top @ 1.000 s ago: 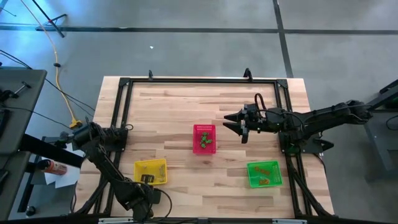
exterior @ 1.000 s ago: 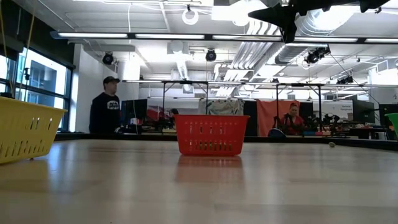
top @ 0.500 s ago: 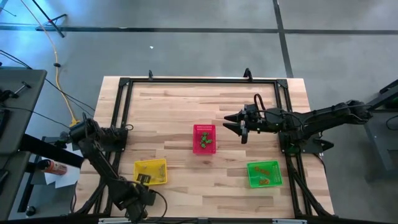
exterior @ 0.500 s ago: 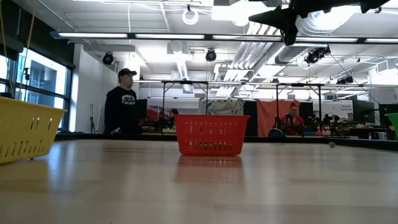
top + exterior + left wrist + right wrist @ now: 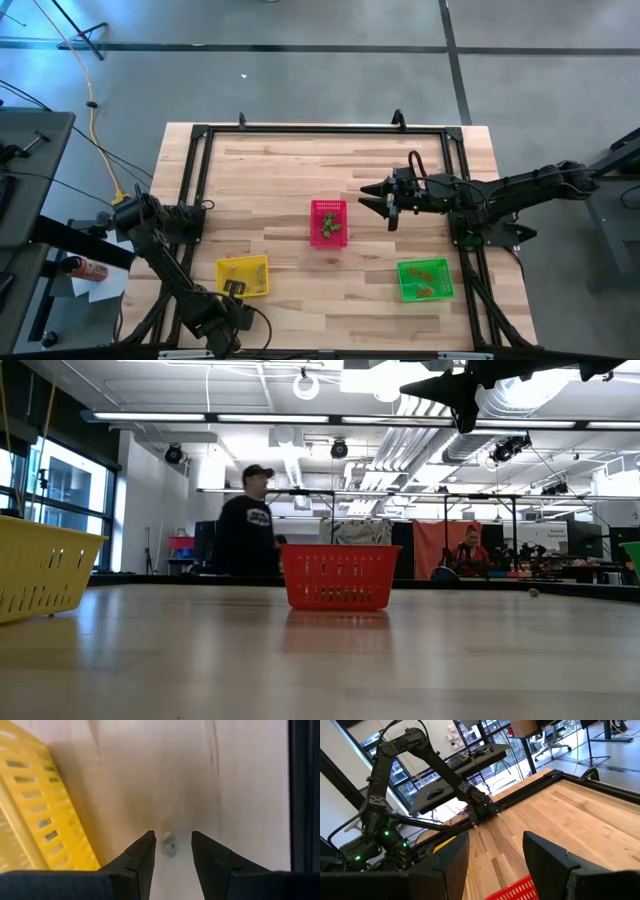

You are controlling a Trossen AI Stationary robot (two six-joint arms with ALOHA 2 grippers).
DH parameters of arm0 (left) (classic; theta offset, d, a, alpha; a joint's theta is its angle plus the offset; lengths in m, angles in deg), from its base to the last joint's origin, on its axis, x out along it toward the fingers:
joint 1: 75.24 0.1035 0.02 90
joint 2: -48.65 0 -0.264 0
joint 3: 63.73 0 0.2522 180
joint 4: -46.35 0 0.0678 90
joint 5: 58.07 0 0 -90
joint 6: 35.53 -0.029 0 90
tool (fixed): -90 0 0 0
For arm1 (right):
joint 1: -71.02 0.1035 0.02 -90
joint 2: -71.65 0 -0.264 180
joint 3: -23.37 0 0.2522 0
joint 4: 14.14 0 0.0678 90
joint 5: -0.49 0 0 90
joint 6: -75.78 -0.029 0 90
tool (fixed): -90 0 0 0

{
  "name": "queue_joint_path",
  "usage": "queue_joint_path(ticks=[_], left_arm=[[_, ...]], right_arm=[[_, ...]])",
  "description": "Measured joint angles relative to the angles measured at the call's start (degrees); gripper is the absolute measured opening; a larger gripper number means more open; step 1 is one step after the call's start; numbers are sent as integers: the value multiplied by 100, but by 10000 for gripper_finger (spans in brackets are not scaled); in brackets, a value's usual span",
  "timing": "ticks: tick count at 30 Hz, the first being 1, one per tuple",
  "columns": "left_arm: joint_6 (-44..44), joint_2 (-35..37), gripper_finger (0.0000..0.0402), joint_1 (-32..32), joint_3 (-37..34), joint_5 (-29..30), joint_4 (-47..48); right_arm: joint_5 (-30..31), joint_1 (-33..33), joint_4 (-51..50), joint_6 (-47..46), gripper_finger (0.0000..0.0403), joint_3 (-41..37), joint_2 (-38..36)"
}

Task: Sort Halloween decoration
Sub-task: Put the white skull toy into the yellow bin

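Note:
Three mesh baskets stand on the wooden table. The red basket (image 5: 329, 222) holds green trinkets, the green basket (image 5: 425, 279) holds orange ones, and the yellow basket (image 5: 243, 276) holds yellowish ones. My left gripper (image 5: 222, 322) points down at the table's near edge, beside the yellow basket (image 5: 35, 810). It is open (image 5: 172, 837). A tiny pale trinket (image 5: 169, 845) lies on the table between its fingertips, nearer one finger. My right gripper (image 5: 375, 200) hangs open above the table, right of the red basket, with nothing between its fingers (image 5: 495, 845).
A black frame (image 5: 300, 130) runs around the table's edges. In the low view a tiny ball (image 5: 534, 592) lies on the table right of the red basket (image 5: 339, 576). People stand and sit in the room beyond the table. Bare wood lies between the baskets.
Neither gripper has visibly moved or changed its opening. A person in the room beyond the table has walked toward the right, up to the red basket in the low view.

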State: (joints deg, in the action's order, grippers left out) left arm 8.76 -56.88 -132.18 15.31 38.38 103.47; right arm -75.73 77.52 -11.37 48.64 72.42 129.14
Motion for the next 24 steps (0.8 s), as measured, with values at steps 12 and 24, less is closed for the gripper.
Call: queue_joint_path(ticks=[12, 24], left_arm=[[0, -114, 117, -55, 2, -154, -8], [96, -85, 117, -50, -188, -161, -233]], right_arm=[[0, 2, 1, -2, 181, -2, 0], [0, 0, -2, 2, 181, -2, 0]])
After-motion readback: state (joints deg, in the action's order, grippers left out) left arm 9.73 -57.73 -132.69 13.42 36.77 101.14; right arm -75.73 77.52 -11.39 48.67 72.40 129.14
